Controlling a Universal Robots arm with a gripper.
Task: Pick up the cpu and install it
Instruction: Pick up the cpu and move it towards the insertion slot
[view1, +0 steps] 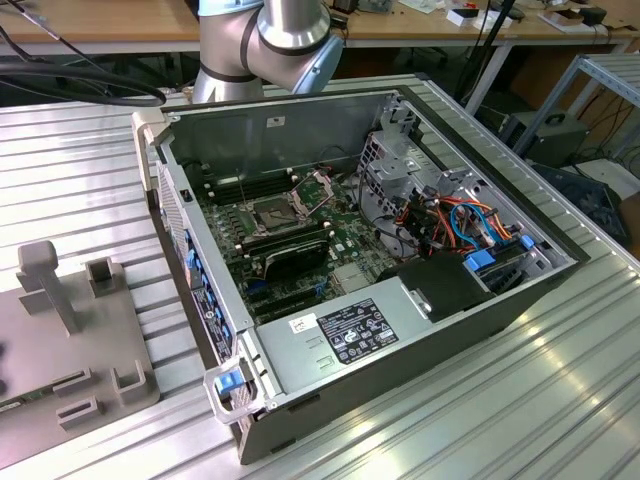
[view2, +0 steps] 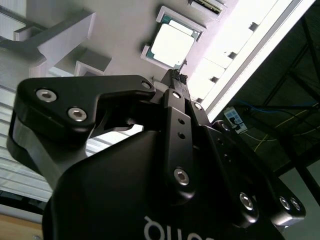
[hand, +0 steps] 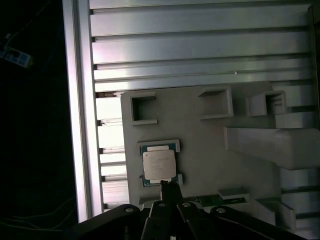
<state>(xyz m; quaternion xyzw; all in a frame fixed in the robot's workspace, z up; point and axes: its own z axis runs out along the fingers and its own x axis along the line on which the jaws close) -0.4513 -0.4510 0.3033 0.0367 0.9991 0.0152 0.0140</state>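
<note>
Silver-grey metal shines on the little cpu (hand: 159, 165). It lies flat in a small pocket (hand: 158, 144) on the grey plastic plate (hand: 200, 150). That plate rests on the ribbed metal desk (hand: 200, 45), close to one edge of it. The cpu is not in the computer yet.

I think a few things could go wrong from here. The jaws are thin, and the cpu is thin and flat too. A grab that is a bit crooked could let it slip, tip or drop. The pocket walls hug the cpu on two sides. A tip coming down in the wrong spot could hit a wall or press on the chip and hurt it. The plate is near the desk edge, so a chip knocked loose could slide off.

Over in the open computer case (view1: 300, 120), the socket (view1: 270, 212) sits with its metal frame (view1: 316, 186) looking lifted. A chip put in the wrong way round, or dropped hard, could bend the tiny parts inside.

The gripper (hand: 167, 184) has its jaws pressed together with nothing between them. In both wrist views the tip sits just beside one side of the cpu, at the pocket's rim. The tip does not touch the plate but hangs well above it. The cpu is not between the jaws.
</note>
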